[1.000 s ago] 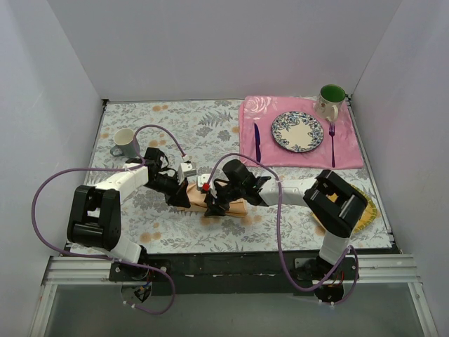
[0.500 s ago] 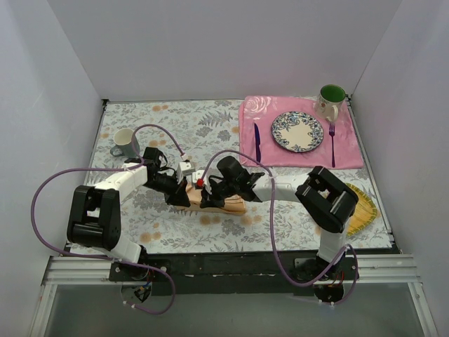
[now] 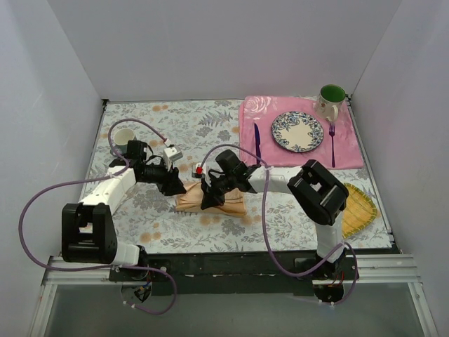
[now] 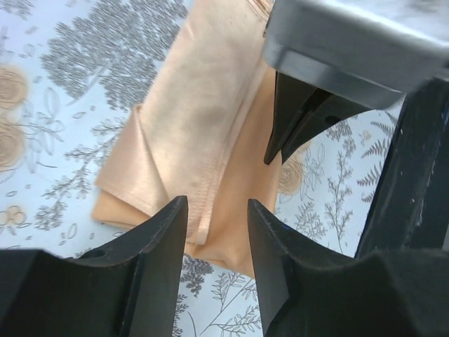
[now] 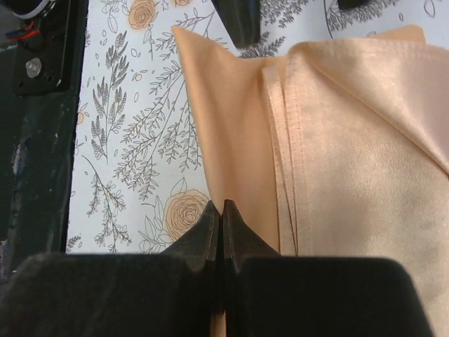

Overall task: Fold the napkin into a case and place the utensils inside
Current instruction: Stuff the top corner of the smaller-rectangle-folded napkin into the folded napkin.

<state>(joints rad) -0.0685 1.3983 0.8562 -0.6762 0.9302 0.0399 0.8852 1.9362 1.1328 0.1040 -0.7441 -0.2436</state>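
The folded napkin (image 3: 189, 201) lies on the table (image 3: 210, 126), near the front middle. Behind it to the right is a placemat (image 3: 280, 158) with a plate (image 3: 297, 131) on it. The knife (image 3: 257, 142) lies left of the plate, the fork (image 3: 332, 144) right. A mug (image 3: 330, 100) stands behind the fork.

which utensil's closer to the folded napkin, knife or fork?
The dark knife, lying left of the plate. The fork lies on the plate's other side, farther from the napkin.
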